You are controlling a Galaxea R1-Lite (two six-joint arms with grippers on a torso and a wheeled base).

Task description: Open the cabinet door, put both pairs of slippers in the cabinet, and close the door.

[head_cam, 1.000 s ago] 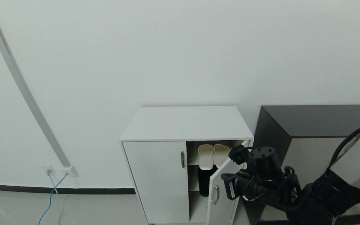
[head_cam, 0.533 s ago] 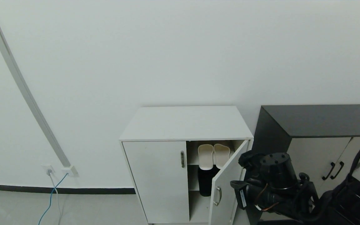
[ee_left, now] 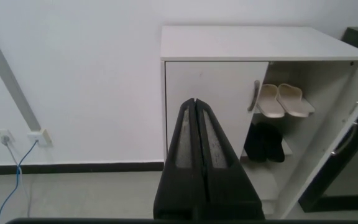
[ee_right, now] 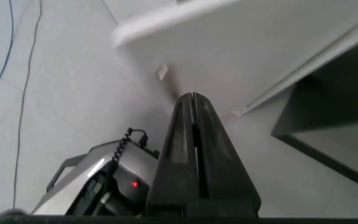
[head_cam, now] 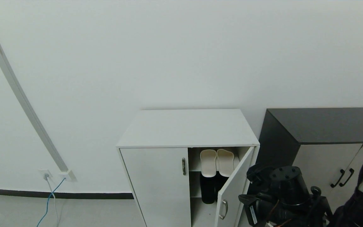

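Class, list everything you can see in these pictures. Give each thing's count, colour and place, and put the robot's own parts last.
cabinet: one, white, against the wall
left door: one, white, shut
right door: one, white, swung open
cream slippers: one pair, cream, side by side on the cabinet's top shelf
black slippers: one pair, black, on the shelf below the cream pair
sideboard: one, dark top, pale doors, black handles, right of the cabinet
wall sockets: two, white, low on the wall left of the cabinet
cable: one, blue, from the sockets down to the floor
wall duct: one, pale grey, slanting down to the sockets
left end effector: one, black, shut, facing the cabinet
right end effector: one, black, shut, above the floor
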